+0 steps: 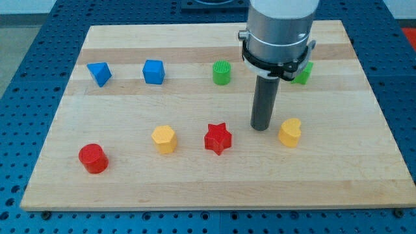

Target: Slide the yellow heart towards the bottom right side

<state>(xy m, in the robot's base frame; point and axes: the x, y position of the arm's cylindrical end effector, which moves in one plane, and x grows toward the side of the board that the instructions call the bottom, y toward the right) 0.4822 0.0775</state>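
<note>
The table [195,188] is a pale wooden board lying on a blue perforated surface [19,78] that shows along its left, right and near edges.

The arm [279,32] comes down from the far side, right of centre: a wide grey cylinder with a black ring around its base, and below it the dark rod. There is no hand on this arm; the rod is all it ends in. My tip [261,128] rests on the table just left of the yellow heart [290,132], with a thin strip of bare wood between them, so they look apart, not touching.

The yellow heart sits right of centre in the nearer row of blocks, and it is the rightmost block of that row. To the left of my tip in that row comes the red star [218,138], near the tip; then a yellow hexagon [164,138]; then, well to the left and a little nearer, a red cylinder [93,158].

The far row holds, from the left, a blue block [99,73] with slanted faces whose exact shape is hard to make out, a blue cube [153,71], and a ribbed green block [221,72]. A second green block [303,73] is mostly hidden behind the arm; only its right edge shows, and its shape cannot be told.
</note>
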